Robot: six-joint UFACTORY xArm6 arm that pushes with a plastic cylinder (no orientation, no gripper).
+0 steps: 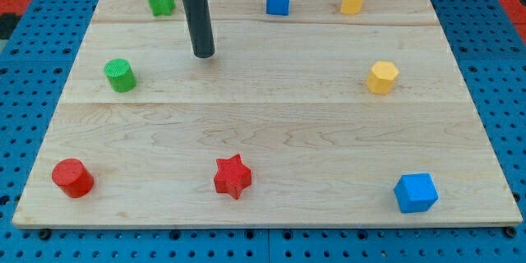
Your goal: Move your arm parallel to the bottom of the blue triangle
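Observation:
The blue triangle block (pixel 278 2) sits near the view's top, a little right of centre, on the wooden board (pixel 271 131). My dark rod comes down from the top edge, and my tip (pixel 203 53) rests on the board to the left of and below the blue triangle, well apart from it. A green star-like block (pixel 160 0) lies up and left of the tip. A green cylinder (pixel 120 75) lies to the tip's left.
A yellow block (pixel 352 0) sits at the top right and a yellow hexagon (pixel 382 77) at the right. A red cylinder (pixel 72 177), a red star (pixel 233 176) and a blue cube (pixel 415 192) lie along the bottom. Blue pegboard surrounds the board.

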